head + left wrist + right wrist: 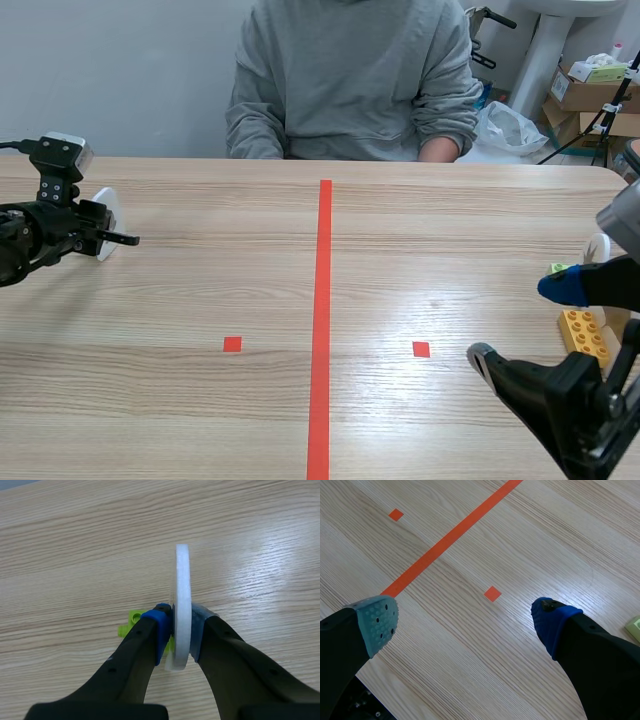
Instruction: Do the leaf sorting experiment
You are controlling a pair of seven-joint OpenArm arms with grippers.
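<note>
- Disc first: the white disc [182, 605] stands on edge, upright, pinched around mid-height by the left claw [179, 628]. The claw is closed on it, over the robot's left part of the surface [200, 290].
- No leaf shows in any view, so you should probably treat the disc as the piece in play.
- The pads press on the disc's flat faces, well in from the rim. The disc could still pivot or slip, so carry it slowly and avoid quick wrist turns.
- Whether the rim clears the wood cannot be told from these views. Lift a little before you travel.
- A lime-green brick [133, 621] lies on the surface just beside the blue-padded finger, partly under it. Pick a set-down spot clear of it, then lower the disc flat rather than dropping it from its edge.
- The right claw [465, 616] is spread wide and holds nothing. It hangs over bare wood near a tape square, on its own side of the orange tape line [322, 320].
- A yellow brick [585, 335] and a small green piece [557, 269] sit close by that claw. Mind them if you bring it in to help.
- A person [355, 80] sits at the far edge, so plan the carry low and well short of that side.
</note>
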